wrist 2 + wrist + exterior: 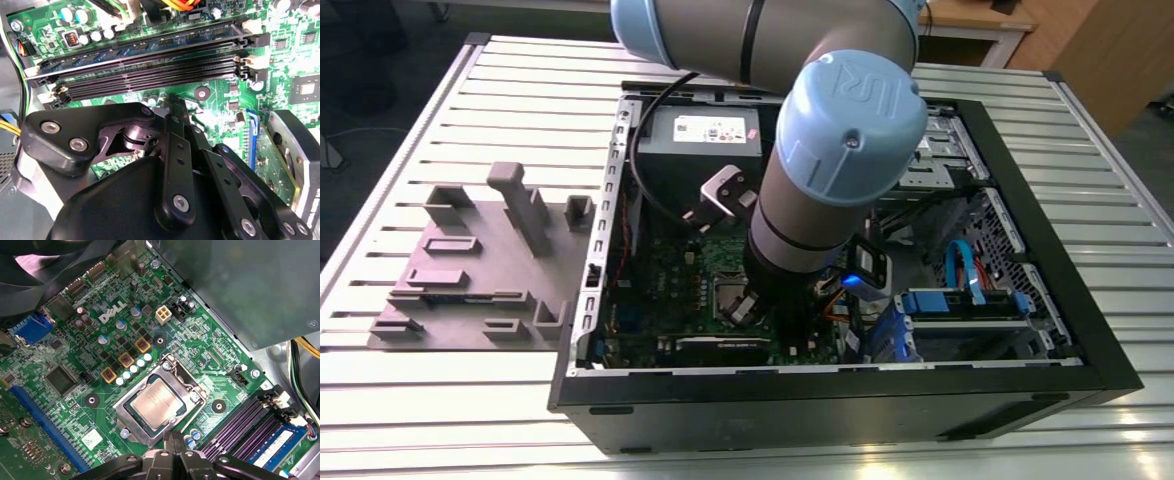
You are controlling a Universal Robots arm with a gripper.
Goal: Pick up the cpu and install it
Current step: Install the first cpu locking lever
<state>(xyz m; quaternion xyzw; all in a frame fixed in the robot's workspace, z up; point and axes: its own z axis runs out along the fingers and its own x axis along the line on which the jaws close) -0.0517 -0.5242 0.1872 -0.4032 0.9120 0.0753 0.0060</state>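
The cpu (158, 401) is seen in the first wrist view lying flat inside the socket frame (161, 401) of the green board (75, 340), with its silvery top facing up and a thin pale border around it. The metal frame surrounds the cpu on all sides, and a thin lever is seen along one side of the frame. The end effector (172, 440) is placed just beside the socket frame, at the edge of the frame that is nearest to the camera, and its dark fingers (174, 436) are brought together into one narrow tip with nothing between them, so it is closed and empty. The tip appears to be apart from the cpu, though whether it touches the frame cannot be told. In the second wrist view the same closed end effector (174, 100) is seen from behind, with its tip pointing toward the long black memory slots (150, 70), which lie near the socket frame on the board. In the exterior view the arm (834, 170) is reaching down into the open computer case (854, 400), and its lower part is beside the socket area, which is still mostly in view. The grey power box (700, 135) with a white label is seen inside the case, well apart from the socket frame. The case is standing on the bench (454, 400) of pale metal slats, and a grey fixture plate (474, 270) with raised blocks is lying on the bench just beside the case.
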